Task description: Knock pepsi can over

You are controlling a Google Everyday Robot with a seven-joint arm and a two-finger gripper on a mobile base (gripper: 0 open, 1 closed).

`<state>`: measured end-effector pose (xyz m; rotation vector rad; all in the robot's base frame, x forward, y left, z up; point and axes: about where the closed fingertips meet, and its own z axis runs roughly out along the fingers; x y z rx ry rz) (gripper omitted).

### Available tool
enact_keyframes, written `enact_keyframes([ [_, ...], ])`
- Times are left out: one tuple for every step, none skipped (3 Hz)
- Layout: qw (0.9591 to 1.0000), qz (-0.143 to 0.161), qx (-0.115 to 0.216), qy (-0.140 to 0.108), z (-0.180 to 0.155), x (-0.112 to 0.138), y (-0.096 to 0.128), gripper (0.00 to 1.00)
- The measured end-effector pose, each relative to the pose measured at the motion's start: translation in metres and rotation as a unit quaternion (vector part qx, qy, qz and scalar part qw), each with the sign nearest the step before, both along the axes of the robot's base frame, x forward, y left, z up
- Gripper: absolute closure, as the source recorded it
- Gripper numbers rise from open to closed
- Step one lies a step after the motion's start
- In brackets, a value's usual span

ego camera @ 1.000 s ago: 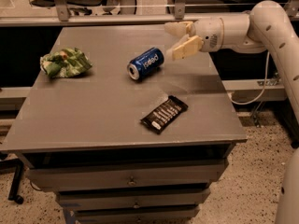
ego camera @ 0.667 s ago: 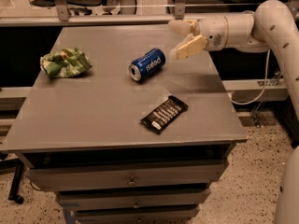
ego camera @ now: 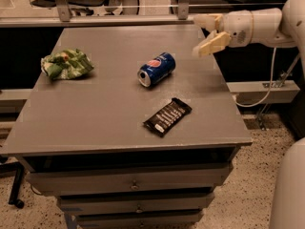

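The pepsi can (ego camera: 156,68) is blue with a silver top and lies on its side near the middle of the grey table (ego camera: 95,118), top end toward the front left. My gripper (ego camera: 204,35) is open, its two pale fingers spread, above the table's right rear edge. It is to the right of the can and apart from it, holding nothing.
A crumpled green chip bag (ego camera: 66,64) lies at the table's left. A flat black candy bar wrapper (ego camera: 167,116) lies in front of the can. Drawers sit under the tabletop. A rail and chairs stand behind the table.
The gripper has drawn back to the right, away from the can. The can lies on its side in all frames and has rolled slightly to the right.
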<state>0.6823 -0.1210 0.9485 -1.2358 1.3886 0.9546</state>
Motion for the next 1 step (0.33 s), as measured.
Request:
enact_keyframes([
  [0.9999, -0.009, -0.003, -0.008, 0.0053, 0.0036, -0.0076, 0.00],
])
